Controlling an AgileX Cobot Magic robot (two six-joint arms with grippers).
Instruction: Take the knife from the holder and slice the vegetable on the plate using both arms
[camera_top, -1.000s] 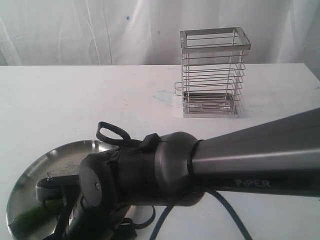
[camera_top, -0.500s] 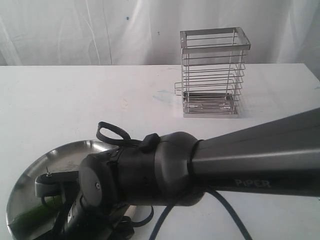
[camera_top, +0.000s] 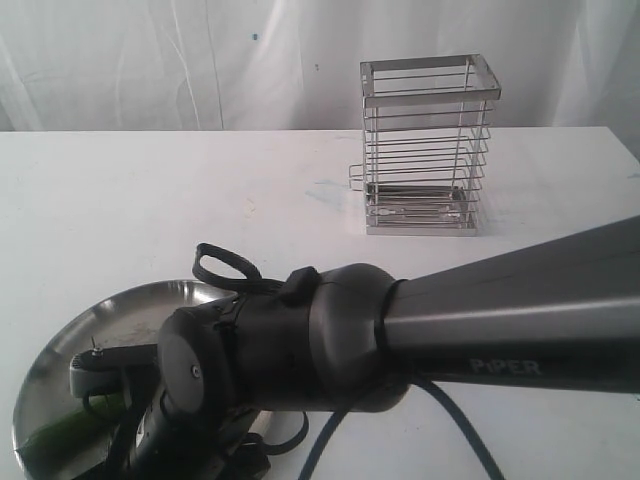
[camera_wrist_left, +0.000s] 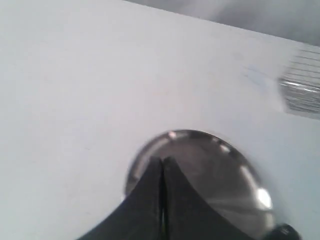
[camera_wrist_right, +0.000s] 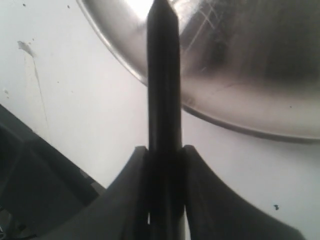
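Note:
In the right wrist view my right gripper (camera_wrist_right: 164, 150) is shut on the black knife (camera_wrist_right: 162, 75), whose tip points over the rim of the steel plate (camera_wrist_right: 240, 65). From the exterior view, the right arm (camera_top: 500, 320) crosses to the plate (camera_top: 110, 310) and covers its middle. A grey gripper part (camera_top: 92, 378) sticks out from that wrist just above the green vegetable (camera_top: 55, 432). My left gripper (camera_wrist_left: 162, 161) is shut and empty, hovering high above the table. It is hidden in the exterior view.
The wire holder (camera_top: 428, 145) stands at the back right of the white table and is a blur in the left wrist view (camera_wrist_left: 302, 92). A white curtain hangs behind. Black cables loop under the right wrist (camera_top: 330, 440).
The grey gripper part above the plate has stayed in about the same place. The left gripper stays shut and the holder has not moved.

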